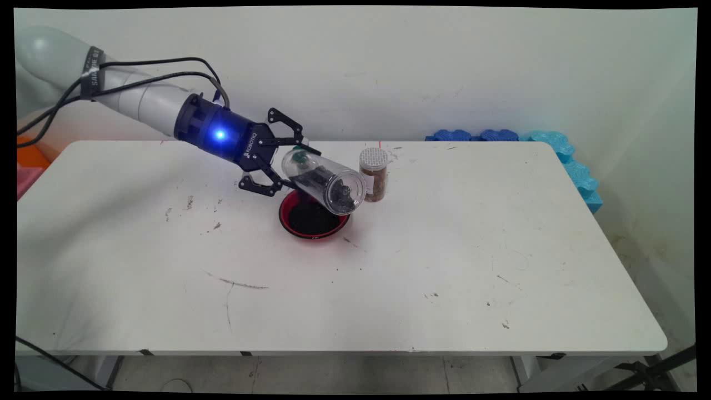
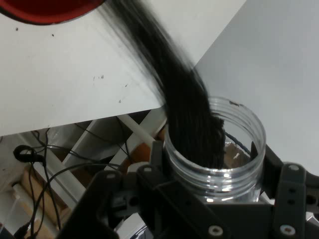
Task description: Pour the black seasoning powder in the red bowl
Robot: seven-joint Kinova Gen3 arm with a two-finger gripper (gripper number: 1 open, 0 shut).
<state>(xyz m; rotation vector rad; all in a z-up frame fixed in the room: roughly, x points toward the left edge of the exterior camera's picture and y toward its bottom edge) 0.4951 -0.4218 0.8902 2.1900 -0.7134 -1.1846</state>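
- Over the table's (image 1: 444,266) middle, main view: the gripper (image 1: 290,166) is clamped on a clear jar (image 1: 325,183) near its open mouth.
- Jar tipped well over, closed base facing right, hanging just above a red bowl (image 1: 284,214).
- Dark grains lie along the jar's lower wall, gathered at the base; the bowl's inside is black with the same stuff.
- A small spice jar (image 1: 374,175) stands upright just right of the bowl, close to the clear jar's base; cannot tell if they touch.
- Blue foam (image 1: 555,144) lies at the far right corner, well apart.
- Hand view: fingers (image 2: 289,189) press the jar (image 2: 219,181) from both sides.
- A dark stream (image 2: 169,84) runs out of the mouth towards the bowl (image 2: 45,12), blurred in fall.
- Only the bowl's edge shows; where the stream lands is cut off.
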